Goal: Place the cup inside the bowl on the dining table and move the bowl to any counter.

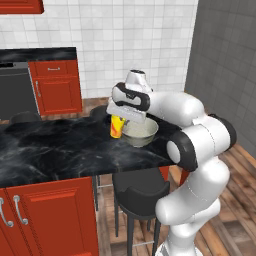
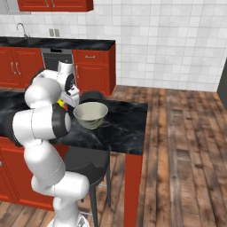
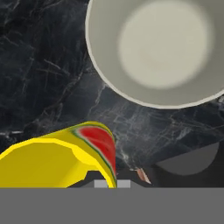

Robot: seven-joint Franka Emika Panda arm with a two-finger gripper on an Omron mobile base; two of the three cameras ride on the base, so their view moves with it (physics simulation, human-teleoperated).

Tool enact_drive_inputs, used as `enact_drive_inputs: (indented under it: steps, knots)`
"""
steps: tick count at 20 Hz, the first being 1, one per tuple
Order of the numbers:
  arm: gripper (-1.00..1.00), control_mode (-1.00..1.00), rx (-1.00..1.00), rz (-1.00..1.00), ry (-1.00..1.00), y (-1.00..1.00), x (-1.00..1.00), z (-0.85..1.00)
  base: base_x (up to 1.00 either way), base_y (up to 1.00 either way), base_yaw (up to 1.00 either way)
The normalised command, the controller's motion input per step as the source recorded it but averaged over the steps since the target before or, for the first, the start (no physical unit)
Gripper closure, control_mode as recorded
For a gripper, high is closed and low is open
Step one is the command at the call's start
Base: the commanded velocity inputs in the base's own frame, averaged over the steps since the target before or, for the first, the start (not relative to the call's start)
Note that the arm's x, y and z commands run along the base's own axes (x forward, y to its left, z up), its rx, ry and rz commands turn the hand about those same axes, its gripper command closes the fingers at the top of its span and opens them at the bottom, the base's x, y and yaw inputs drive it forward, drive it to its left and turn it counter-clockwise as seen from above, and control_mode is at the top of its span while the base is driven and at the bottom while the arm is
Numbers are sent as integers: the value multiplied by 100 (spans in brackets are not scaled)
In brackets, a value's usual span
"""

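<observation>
The yellow cup [image 1: 116, 127] with its red mark sits between the fingers of my gripper [image 1: 120, 120], which is shut on it. In the left base view it stands just left of the pale grey-green bowl [image 1: 141, 131], close to the bowl's rim. The bowl stands on the black marble dining table [image 1: 50, 150] near its right end. In the hand view the cup [image 3: 57, 162] lies at the bottom left, and the bowl [image 3: 162, 48], with nothing inside, is at the top right. The arm hides most of the cup [image 2: 61, 103] in the right base view, beside the bowl [image 2: 91, 114].
A wall-backed black counter [image 2: 66, 43] with red cabinets runs along the far tiled wall, with a dark oven front [image 1: 17, 92] under it. One dark round stool stands at the table's near side and two [image 1: 102, 111] behind it. Wooden floor [image 2: 186, 133] spreads to the right.
</observation>
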Motion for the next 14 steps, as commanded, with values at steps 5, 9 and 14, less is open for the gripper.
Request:
enact_drive_inputs:
  steps: [5,9,14]
  knots:
    - [100,-100,0,0,3,-22,28,33,0,0,0]
    - [100,-100,0,0,2,-19,41,26,0,0,0]
    - [100,-100,0,0,1,-21,47,15,0,0,0]
